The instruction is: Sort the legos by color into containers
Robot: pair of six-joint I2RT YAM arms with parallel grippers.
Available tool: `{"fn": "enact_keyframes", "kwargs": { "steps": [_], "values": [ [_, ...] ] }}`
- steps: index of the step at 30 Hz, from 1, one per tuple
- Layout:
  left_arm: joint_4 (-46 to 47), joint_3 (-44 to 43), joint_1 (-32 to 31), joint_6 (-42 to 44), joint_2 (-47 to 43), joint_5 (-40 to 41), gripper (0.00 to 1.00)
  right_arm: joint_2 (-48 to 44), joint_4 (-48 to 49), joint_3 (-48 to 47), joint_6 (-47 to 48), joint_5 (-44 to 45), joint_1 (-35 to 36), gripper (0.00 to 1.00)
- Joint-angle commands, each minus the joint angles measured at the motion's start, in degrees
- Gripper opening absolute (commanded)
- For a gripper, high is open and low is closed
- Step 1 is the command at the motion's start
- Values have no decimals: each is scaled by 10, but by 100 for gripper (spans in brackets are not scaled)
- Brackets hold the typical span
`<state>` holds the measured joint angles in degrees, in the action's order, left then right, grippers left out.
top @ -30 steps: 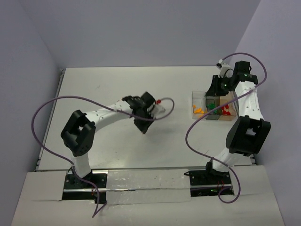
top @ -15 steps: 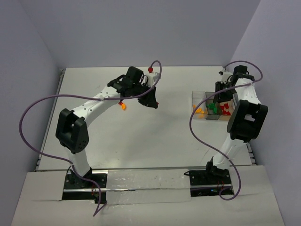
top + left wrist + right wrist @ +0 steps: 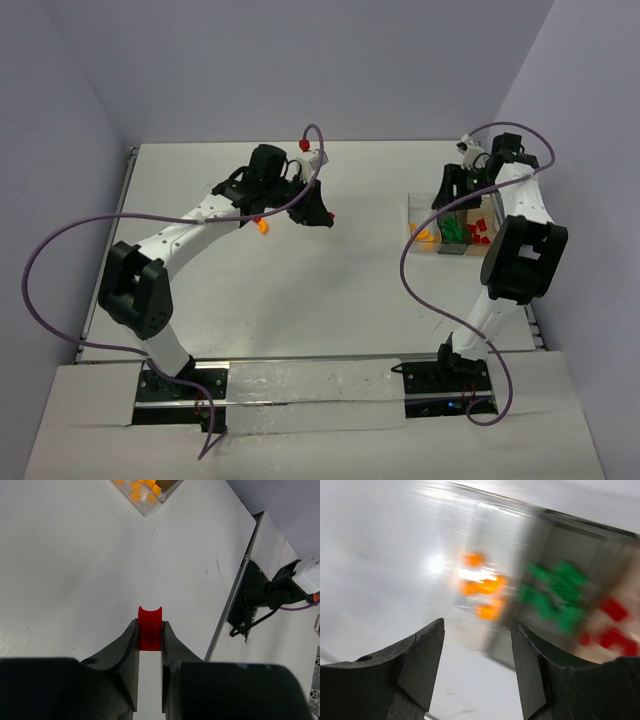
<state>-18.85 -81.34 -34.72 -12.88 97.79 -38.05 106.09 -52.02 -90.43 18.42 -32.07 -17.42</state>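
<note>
My left gripper (image 3: 324, 215) is shut on a small red lego (image 3: 150, 627), which shows at its tip in the top view (image 3: 331, 216), above the table's far middle. One orange lego (image 3: 262, 226) lies on the table just left of that gripper. The containers (image 3: 425, 205) stand at the right, holding orange (image 3: 422, 235), green (image 3: 455, 230) and red legos (image 3: 482, 234) in separate bins. My right gripper (image 3: 448, 198) is open and empty above their far side. Its wrist view is blurred and shows orange (image 3: 482, 587), green (image 3: 555, 592) and red legos (image 3: 612, 611) beyond the fingers.
A corner of the orange bin (image 3: 159, 499) shows at the top of the left wrist view. The table's right edge and a black bracket (image 3: 260, 592) lie to the right there. Purple cables loop over both arms (image 3: 60, 240). A red knob (image 3: 303, 144) caps the left wrist.
My left arm swung from the table's middle to the far middle, and the red lego now shows at its fingertips. My right arm came down a little over the containers' far side.
</note>
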Motion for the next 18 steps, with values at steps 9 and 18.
{"fn": "enact_keyframes", "kwargs": {
  "steps": [9, 18],
  "values": [
    [51, 4, -16, 86, -53, -41, 0, -89, 65, 59, -181, -388, 206, 60],
    [-7, 0, -112, 216, -51, 148, 0, -87, 133, 99, -267, -393, 270, 54]
  ]
}}
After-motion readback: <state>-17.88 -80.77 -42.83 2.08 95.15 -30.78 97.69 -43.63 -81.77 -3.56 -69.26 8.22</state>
